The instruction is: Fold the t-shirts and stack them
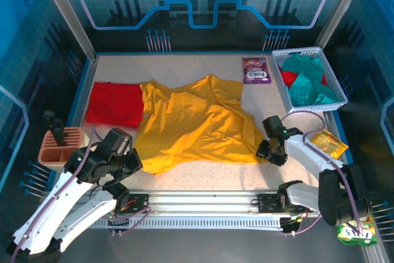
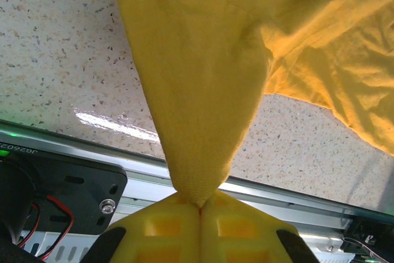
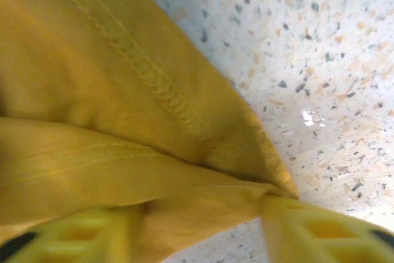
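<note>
as left tool [image 2: 200, 204] pinches tee [image 2: 197, 90], arm raised

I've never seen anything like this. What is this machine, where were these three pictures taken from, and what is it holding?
These are two robot arms bolted at the near edge of a table, each ending in a two-finger gripper. The wide picture looks down from above, with the left arm on the left and the right arm on the right. On the table lie a spread mustard-yellow t-shirt, a folded red t-shirt, a purple snack packet and a white basket of crumpled teal t-shirts. The two close-ups come from cameras on the wrists. The left gripper is shut, pinching a bunch of the yellow shirt. The right gripper has the shirt's hem between its fingers; whether they grip it, I can't tell.
</note>
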